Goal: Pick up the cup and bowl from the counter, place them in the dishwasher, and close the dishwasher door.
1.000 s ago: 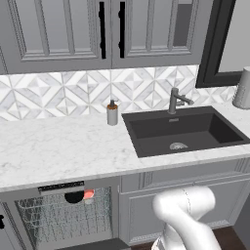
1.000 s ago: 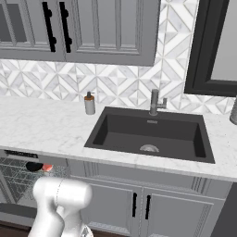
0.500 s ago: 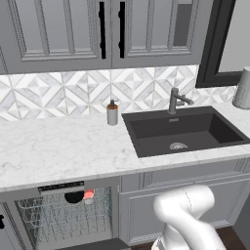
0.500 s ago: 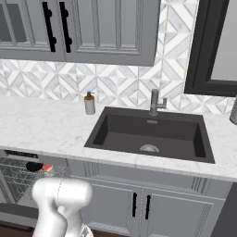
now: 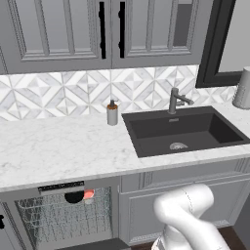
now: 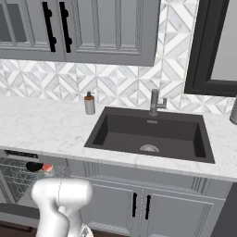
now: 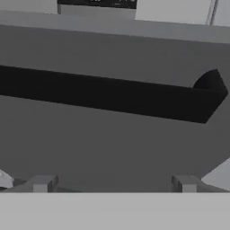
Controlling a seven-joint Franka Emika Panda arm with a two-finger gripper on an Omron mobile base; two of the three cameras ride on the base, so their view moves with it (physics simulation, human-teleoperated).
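Our hand [image 7: 112, 185] sits spread wide before the dishwasher door [image 7: 112, 152], gripping nothing
From the left, we see the dishwasher [image 5: 63, 217] open under the counter [image 5: 58, 146], its grey wire rack on show beneath the black vent strip; in the rack the black bowl [image 5: 74, 197] lies just beside the cup [image 5: 89, 195], which shows its salmon-red inside, and both are off the counter. Further along the counter a soap bottle [image 5: 112, 114] stands near the dark sink [image 5: 183, 132], with the faucet [image 5: 175, 100] behind the basin. Up close, we look along our two fingertips [image 7: 42, 183] at the flat dark grey door, its long black bar handle [image 7: 108, 96] running across above them, and the tips stand well apart
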